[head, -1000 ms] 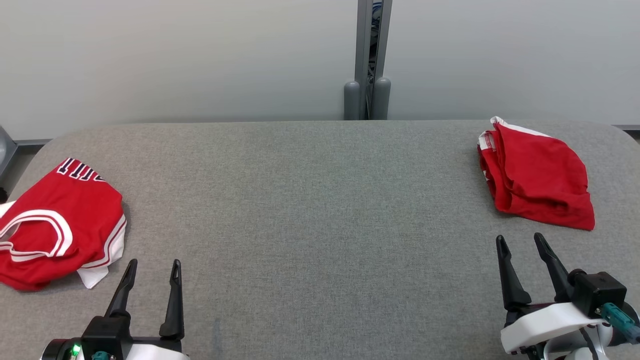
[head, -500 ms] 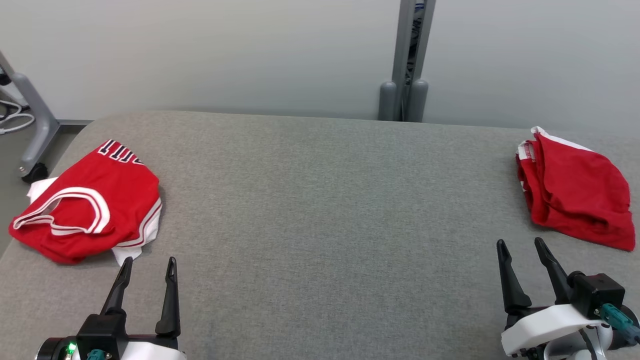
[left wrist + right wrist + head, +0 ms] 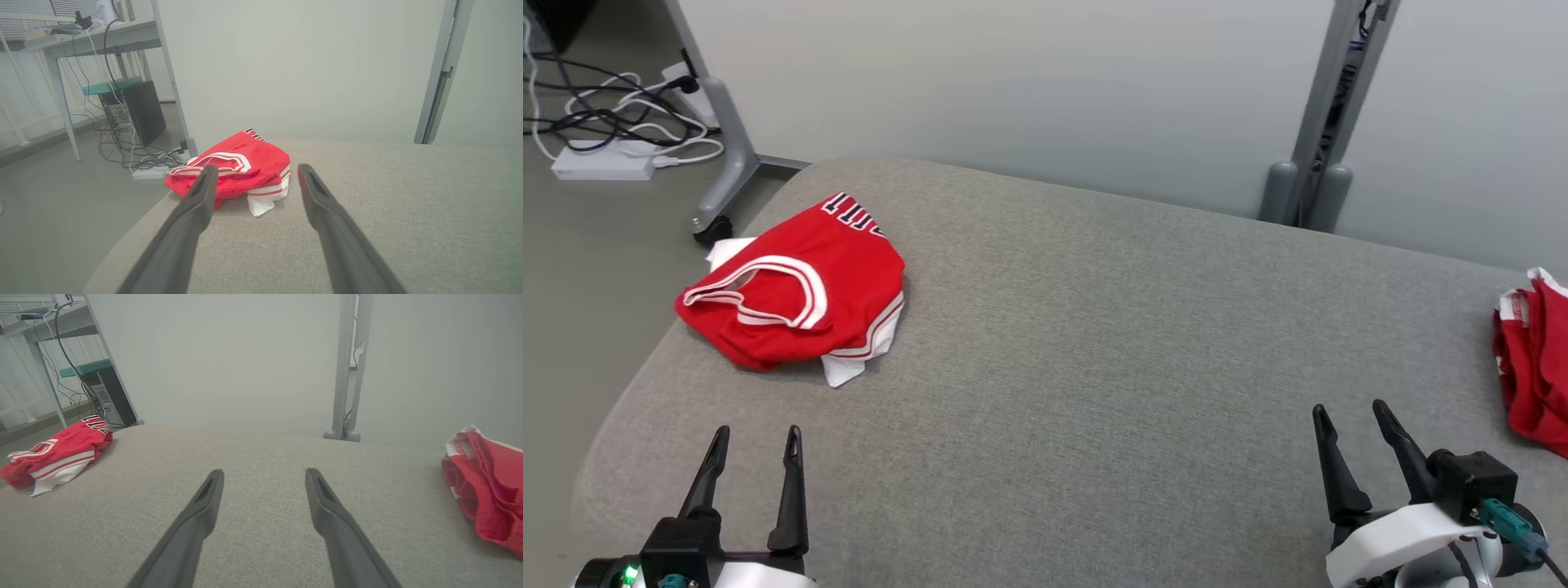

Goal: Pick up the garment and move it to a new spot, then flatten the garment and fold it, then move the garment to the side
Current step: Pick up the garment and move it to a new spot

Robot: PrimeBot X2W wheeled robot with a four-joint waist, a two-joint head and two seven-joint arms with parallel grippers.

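Observation:
A crumpled red garment [image 3: 800, 302] with white trim and dark lettering lies near the far left corner of the grey cloth-covered table [image 3: 1094, 367]. It also appears ahead in the left wrist view [image 3: 245, 163] and at the left in the right wrist view [image 3: 57, 453]. A second red garment [image 3: 1535, 367] lies folded at the right edge [image 3: 486, 498]. My left gripper [image 3: 757, 431] is open and empty, a short way in front of the left garment [image 3: 257, 167]. My right gripper [image 3: 1348, 408] is open and empty over bare table, left of the second garment [image 3: 264, 471].
The table's rounded left corner drops to the floor, where cables and a white power strip [image 3: 605, 163] lie beside a grey wheeled foot [image 3: 719, 155]. A grey post [image 3: 1323, 122] stands behind the table against the pale wall. A dark computer case [image 3: 143, 110] sits under a desk.
The head camera has turned left, so the whole picture has shifted right and the floor and cables have come into view. Both garments lie as before. Both grippers stay open.

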